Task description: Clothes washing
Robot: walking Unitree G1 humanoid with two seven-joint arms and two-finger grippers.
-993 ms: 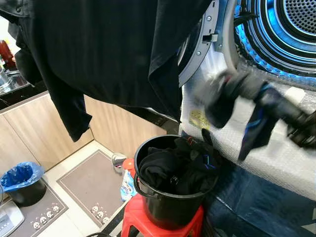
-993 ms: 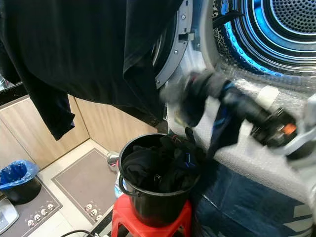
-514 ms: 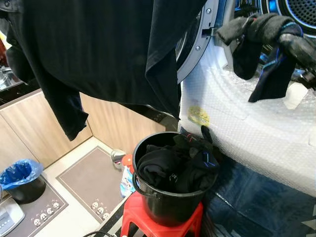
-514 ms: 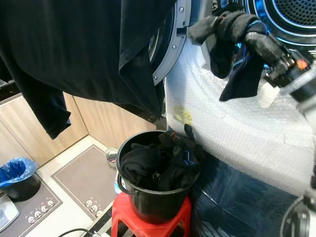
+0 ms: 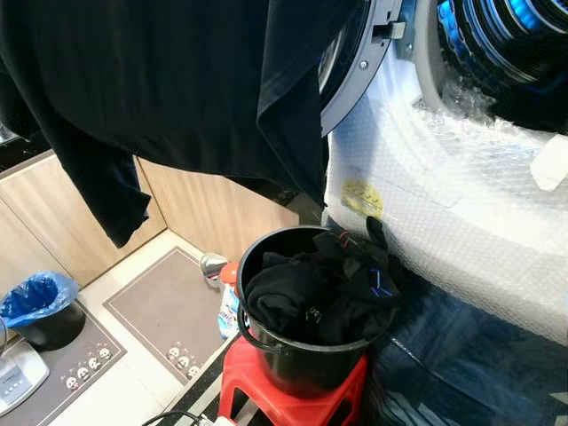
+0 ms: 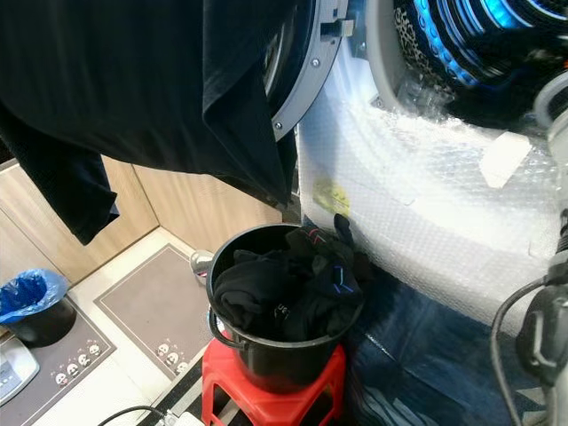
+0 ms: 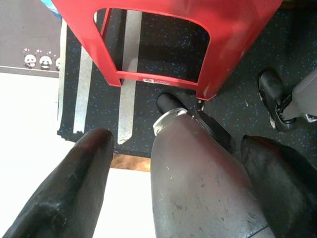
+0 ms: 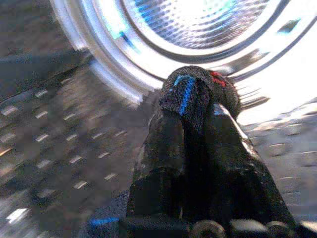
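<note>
The right gripper has its two black fingers pinched tight on a bunched dark knit sock with blue and red stripes, and just past the fingertips is the shiny perforated metal drum of the washing machine, so the sock is well inside the drum. Below and to the left of that hand sits a round black plastic bucket stuffed with more dark clothes, on a red plastic stool. The left gripper hangs down by the stool legs with fingers spread wide, holding nothing. A big black garment drapes over the open washer door.
</note>
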